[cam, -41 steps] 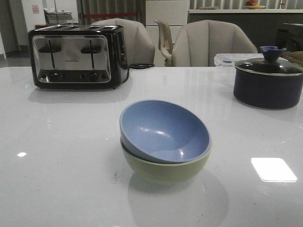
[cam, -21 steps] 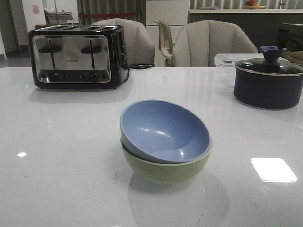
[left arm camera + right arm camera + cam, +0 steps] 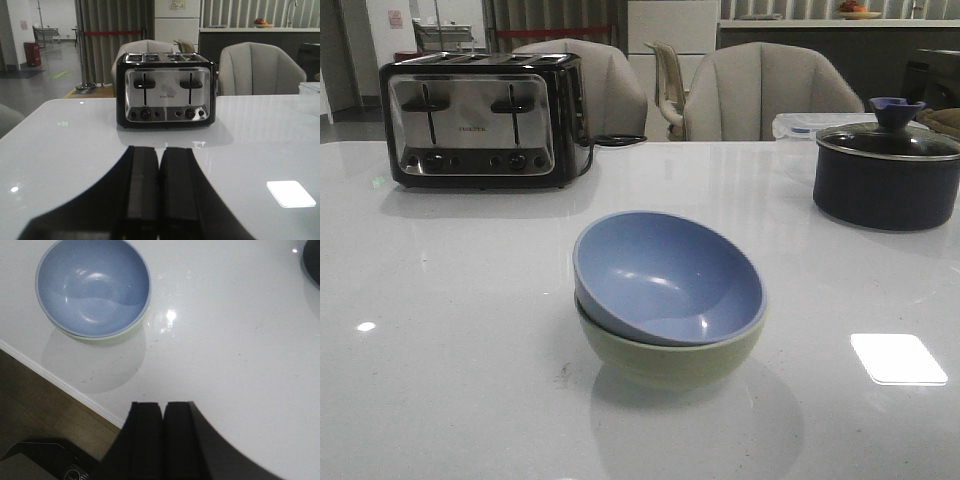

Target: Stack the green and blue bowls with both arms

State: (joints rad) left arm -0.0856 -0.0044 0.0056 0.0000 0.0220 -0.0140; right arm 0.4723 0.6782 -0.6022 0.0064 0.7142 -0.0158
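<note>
The dusty blue bowl [image 3: 665, 275] sits tilted inside the pale green bowl [image 3: 670, 355] at the middle of the white table; both also show in the right wrist view, the blue bowl [image 3: 92, 287] above a sliver of the green bowl [image 3: 117, 337]. Neither arm shows in the front view. My left gripper [image 3: 159, 150] is shut and empty, held over the table facing the toaster. My right gripper [image 3: 163, 405] is shut and empty, over the table's near edge, well apart from the bowls.
A black-and-steel toaster [image 3: 480, 120] stands at the back left, also in the left wrist view [image 3: 166, 90]. A dark lidded pot [image 3: 885, 170] stands at the back right. Chairs [image 3: 765, 90] stand behind the table. The table's front edge [image 3: 60, 382] and the floor show in the right wrist view.
</note>
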